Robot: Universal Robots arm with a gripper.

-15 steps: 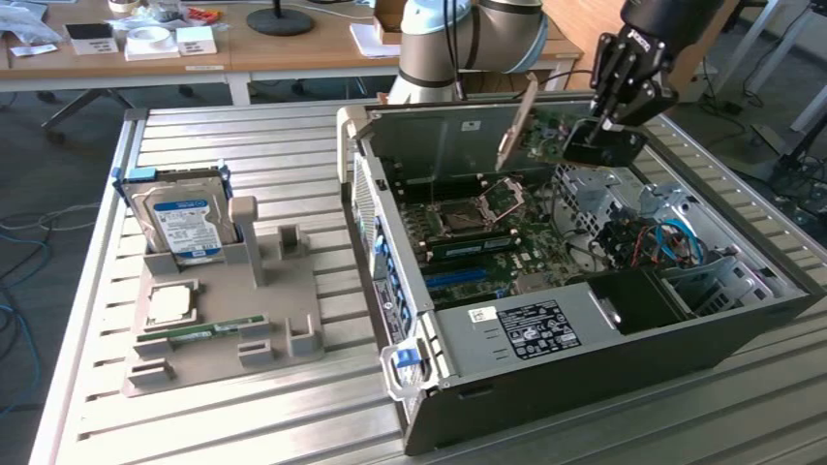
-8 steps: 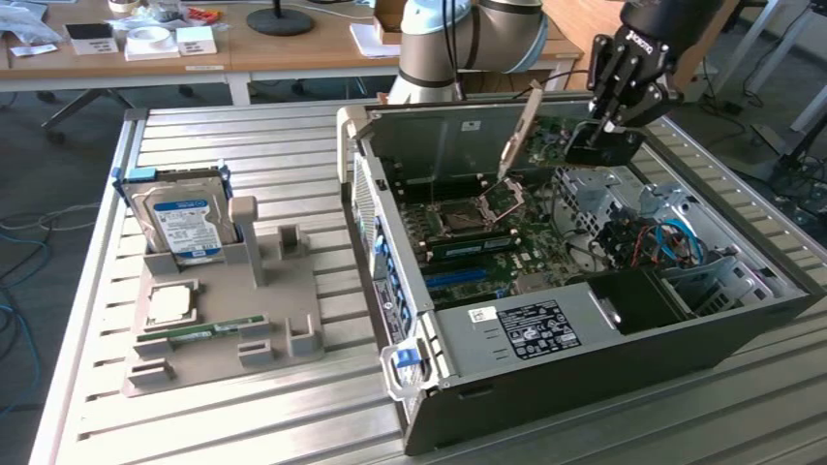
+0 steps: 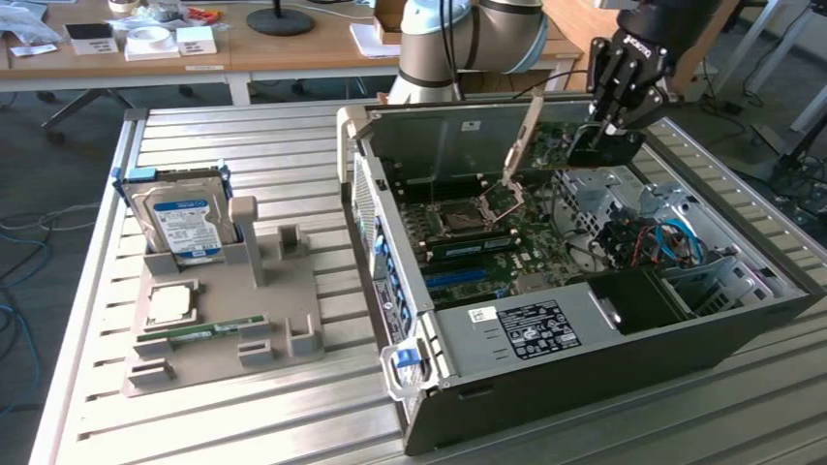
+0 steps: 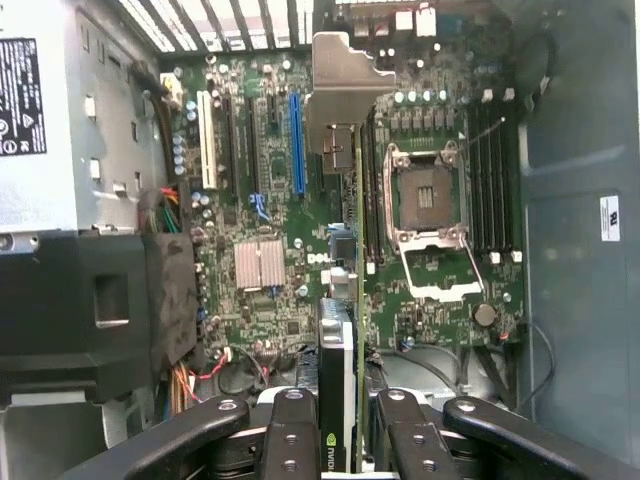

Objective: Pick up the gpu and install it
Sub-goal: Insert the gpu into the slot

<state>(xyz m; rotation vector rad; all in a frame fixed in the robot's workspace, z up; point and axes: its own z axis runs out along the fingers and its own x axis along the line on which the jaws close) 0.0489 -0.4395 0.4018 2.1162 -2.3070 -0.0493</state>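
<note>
The ribbed grey metal table (image 3: 259, 136) gleams dully; lower left, the grey plastic parts holder (image 3: 290, 291) is matt; the thin dark circuit-board gpu (image 4: 335, 400) has a pale satin metal bracket (image 4: 340, 80).

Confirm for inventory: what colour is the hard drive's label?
The label is mostly blue; exterior view shows it best.

Slatted metal desk (image 3: 259, 417), bright glare on the slats. Behind it a wooden table (image 3: 297, 53) with white boxes (image 3: 194, 41), a tape roll (image 3: 146, 35) and a black round stand base (image 3: 281, 21). Grey floor (image 3: 52, 165), with blue cables (image 3: 15, 242) at the exterior view's left.
</note>
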